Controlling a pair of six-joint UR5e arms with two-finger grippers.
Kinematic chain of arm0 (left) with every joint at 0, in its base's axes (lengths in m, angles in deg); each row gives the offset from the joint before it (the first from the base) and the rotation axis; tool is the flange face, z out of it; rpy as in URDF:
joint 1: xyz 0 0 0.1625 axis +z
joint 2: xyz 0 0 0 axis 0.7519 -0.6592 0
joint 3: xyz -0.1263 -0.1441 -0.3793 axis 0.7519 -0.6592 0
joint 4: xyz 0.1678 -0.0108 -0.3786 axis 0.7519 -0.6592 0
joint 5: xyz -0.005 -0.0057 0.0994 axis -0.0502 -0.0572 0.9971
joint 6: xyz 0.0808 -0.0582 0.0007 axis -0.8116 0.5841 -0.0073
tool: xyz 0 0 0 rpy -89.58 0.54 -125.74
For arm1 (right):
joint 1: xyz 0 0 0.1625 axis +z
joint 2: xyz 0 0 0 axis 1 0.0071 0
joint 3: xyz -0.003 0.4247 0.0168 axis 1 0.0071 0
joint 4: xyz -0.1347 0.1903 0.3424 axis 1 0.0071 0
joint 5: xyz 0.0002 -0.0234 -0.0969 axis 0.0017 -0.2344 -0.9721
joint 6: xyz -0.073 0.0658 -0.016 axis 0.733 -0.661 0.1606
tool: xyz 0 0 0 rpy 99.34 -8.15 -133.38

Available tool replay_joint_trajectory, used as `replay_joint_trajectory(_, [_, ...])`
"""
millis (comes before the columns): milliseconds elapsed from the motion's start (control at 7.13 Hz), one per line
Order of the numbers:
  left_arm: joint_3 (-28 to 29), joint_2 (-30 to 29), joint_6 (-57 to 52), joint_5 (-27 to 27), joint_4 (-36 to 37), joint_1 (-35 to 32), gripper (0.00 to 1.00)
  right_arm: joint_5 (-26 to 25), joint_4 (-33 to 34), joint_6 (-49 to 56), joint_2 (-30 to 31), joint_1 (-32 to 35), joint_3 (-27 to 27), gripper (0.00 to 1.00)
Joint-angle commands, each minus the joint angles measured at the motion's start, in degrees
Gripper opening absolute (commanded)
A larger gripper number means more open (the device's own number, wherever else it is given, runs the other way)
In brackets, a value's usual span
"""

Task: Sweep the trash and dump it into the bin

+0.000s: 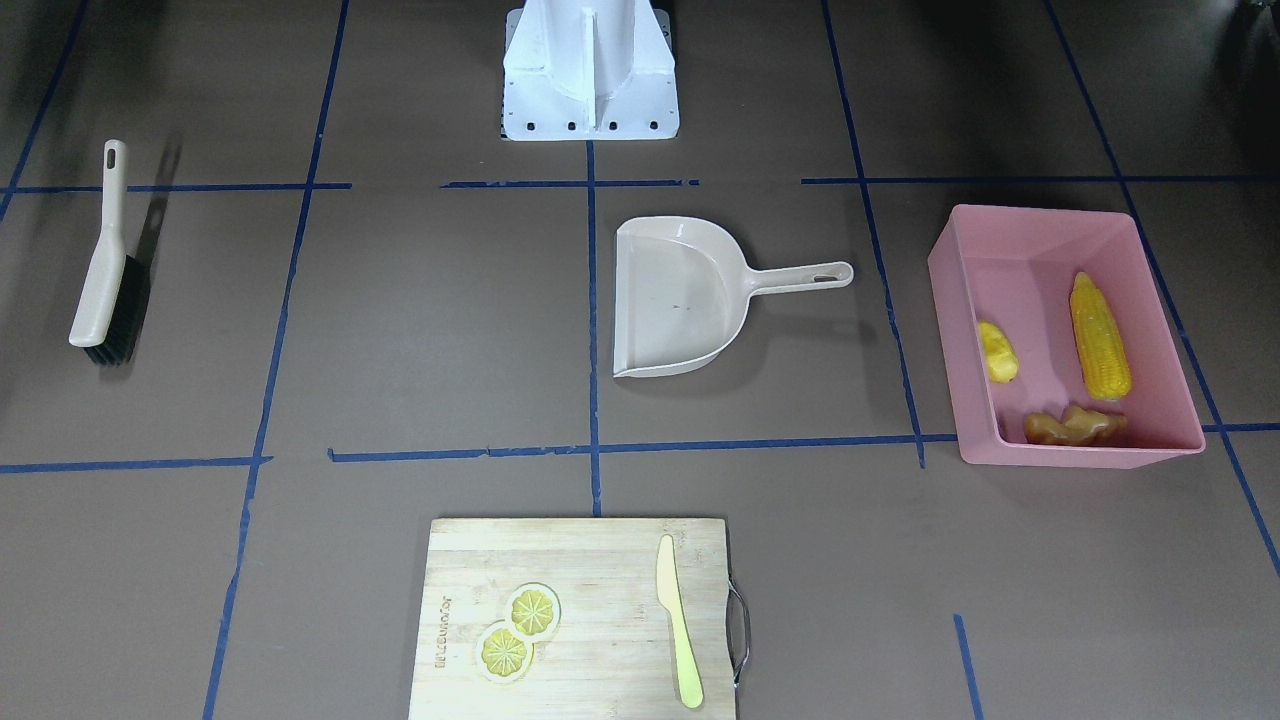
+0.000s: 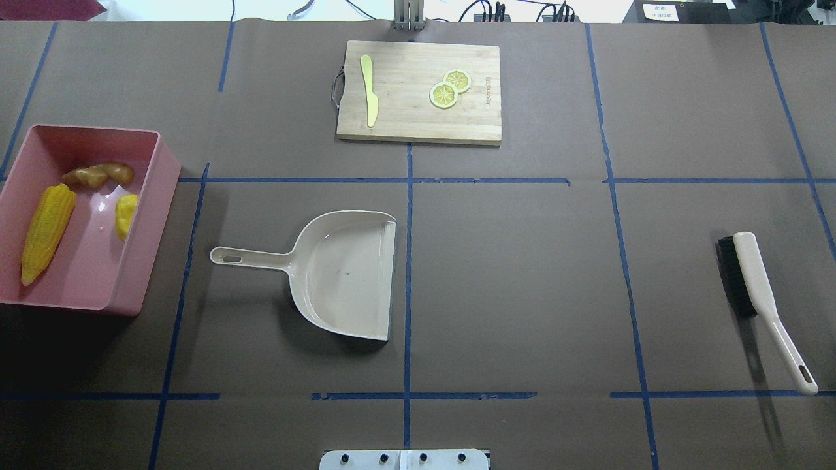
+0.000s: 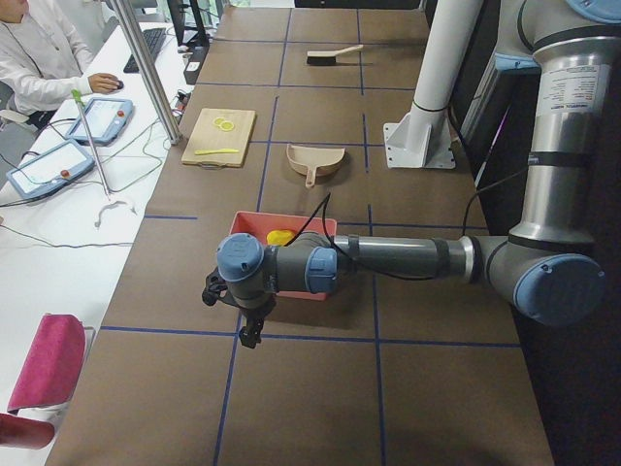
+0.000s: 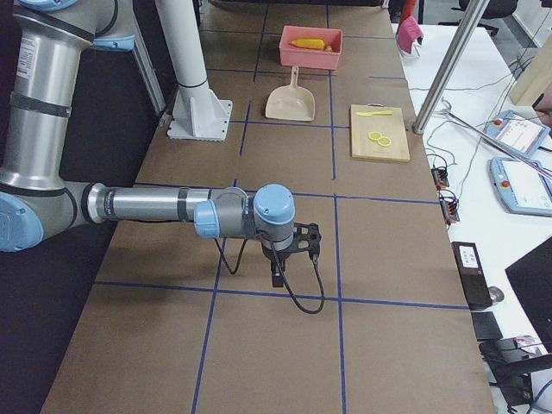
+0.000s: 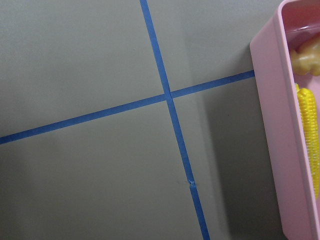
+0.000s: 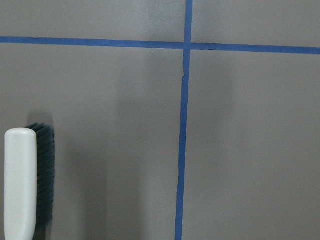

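Note:
The pink bin (image 1: 1030, 215) stands at the table's left end and holds all three pieces of trash: the corn cob (image 1: 1100, 335), the small yellow potato-like piece (image 1: 997, 352) and the tan ginger root (image 1: 1072, 427). In the overhead view the bin (image 2: 150, 215) holds the corn (image 2: 46, 232), the potato piece (image 2: 127, 214) and the ginger (image 2: 98, 174). The left gripper (image 3: 247, 330) hangs just beyond the bin's outer end; the left wrist view shows the bin's wall (image 5: 272, 125). The right gripper (image 4: 276, 274) hovers at the opposite end. Both are open.
The beige dustpan (image 2: 339, 274) lies empty mid-table, handle toward the bin. The brush (image 2: 751, 281) lies at the right end and shows in the right wrist view (image 6: 20, 180). A wooden cutting board (image 2: 405, 111) with lemon slices (image 2: 449, 88) and a pale knife (image 2: 369, 91) sits at the far edge.

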Motion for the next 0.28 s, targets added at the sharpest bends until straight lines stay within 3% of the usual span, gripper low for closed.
replay_joint_trajectory(0, [-0.2,-0.1,-0.1,0.0,0.0,0.0,1.00,0.0,0.0,0.0,0.1,0.0,0.1,1.00])
replay_joint_trajectory(140, [-0.2,-0.1,-0.1,0.0,0.0,0.0,1.00,-0.1,0.0,0.0,0.0,0.0,0.1,1.00])
